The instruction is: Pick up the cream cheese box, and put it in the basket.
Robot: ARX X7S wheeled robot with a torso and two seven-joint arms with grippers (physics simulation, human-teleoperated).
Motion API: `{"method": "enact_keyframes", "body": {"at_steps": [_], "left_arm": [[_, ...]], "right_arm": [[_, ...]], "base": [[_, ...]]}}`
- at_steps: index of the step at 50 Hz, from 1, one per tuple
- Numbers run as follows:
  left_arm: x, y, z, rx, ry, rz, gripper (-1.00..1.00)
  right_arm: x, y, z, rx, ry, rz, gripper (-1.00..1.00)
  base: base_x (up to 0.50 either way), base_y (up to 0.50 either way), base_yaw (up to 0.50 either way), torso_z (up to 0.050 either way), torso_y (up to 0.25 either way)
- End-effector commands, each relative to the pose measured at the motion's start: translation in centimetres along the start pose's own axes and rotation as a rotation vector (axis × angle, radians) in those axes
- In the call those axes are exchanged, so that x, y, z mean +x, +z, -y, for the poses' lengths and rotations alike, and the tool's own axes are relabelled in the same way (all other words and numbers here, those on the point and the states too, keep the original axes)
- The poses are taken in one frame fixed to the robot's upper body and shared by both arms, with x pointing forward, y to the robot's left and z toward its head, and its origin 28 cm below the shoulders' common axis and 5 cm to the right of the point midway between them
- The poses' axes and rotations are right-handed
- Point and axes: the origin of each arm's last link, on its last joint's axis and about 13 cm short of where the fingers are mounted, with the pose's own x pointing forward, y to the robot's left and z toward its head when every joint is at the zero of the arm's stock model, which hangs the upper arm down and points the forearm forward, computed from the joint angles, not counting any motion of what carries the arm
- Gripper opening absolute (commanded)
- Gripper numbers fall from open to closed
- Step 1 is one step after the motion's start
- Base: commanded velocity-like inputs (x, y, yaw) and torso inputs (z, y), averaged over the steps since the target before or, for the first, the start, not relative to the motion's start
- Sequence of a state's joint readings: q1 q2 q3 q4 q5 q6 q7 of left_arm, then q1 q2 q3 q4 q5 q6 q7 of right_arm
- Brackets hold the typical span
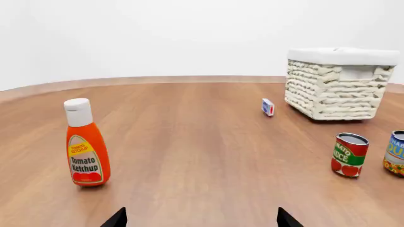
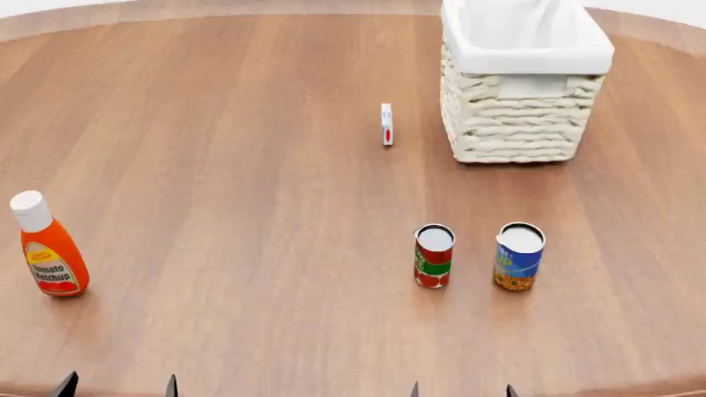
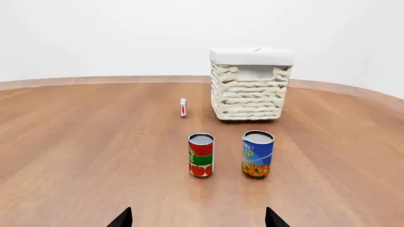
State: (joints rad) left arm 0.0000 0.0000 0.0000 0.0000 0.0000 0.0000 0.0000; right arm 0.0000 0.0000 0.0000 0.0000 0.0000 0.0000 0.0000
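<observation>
The left gripper [image 2: 118,385] and the right gripper [image 2: 461,389] sit low at the near edge of the round brown wooden table [image 2: 243,190]. Only the dark fingertips show, set well apart on each arm with nothing between them. Neither gripper touches any object.

The small thin white cream cheese box [image 2: 386,124] with a red mark stands on its edge on the table, just beside the tall cream-white woven wicker basket [image 2: 518,116], on the basket's left side and not touching it. The basket carries a white cloth liner folded over its rim.

Nearer the robot than the basket stand two upright cans, side by side and apart: a red-green tomato can [image 2: 434,255] and a blue can [image 2: 518,255]. The blue can lies almost directly in front of the basket; the red-green can is to its left.

An orange tomato ketchup bottle [image 2: 46,246] with a white cap stands upright, far left of the basket and well apart from everything else.
</observation>
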Motion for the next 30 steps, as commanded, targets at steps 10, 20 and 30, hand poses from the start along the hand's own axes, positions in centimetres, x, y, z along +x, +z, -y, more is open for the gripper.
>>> {"method": "enact_keyframes", "body": {"at_steps": [10,20,30], "left_arm": [[-0.12,0.04,0.14,0.008,-0.004,0.004,1.00],[-0.12,-0.01,0.08,0.004,-0.002,0.002,1.00],[-0.13,-0.12,0.05,-0.001,-0.001,0.000,1.00]], "right_arm": [[-0.04,-0.09,-0.02,0.006,0.006,0.002,1.00],[0.00,-0.22,-0.08,0.006,0.006,-0.001,1.00],[-0.04,-0.34,-0.19,0.000,0.013,-0.002,1.00]], "base": [[0.00,0.00,0.00,0.000,0.000],[0.00,0.00,0.00,0.000,0.000],[0.00,0.00,0.00,0.000,0.000]]}}
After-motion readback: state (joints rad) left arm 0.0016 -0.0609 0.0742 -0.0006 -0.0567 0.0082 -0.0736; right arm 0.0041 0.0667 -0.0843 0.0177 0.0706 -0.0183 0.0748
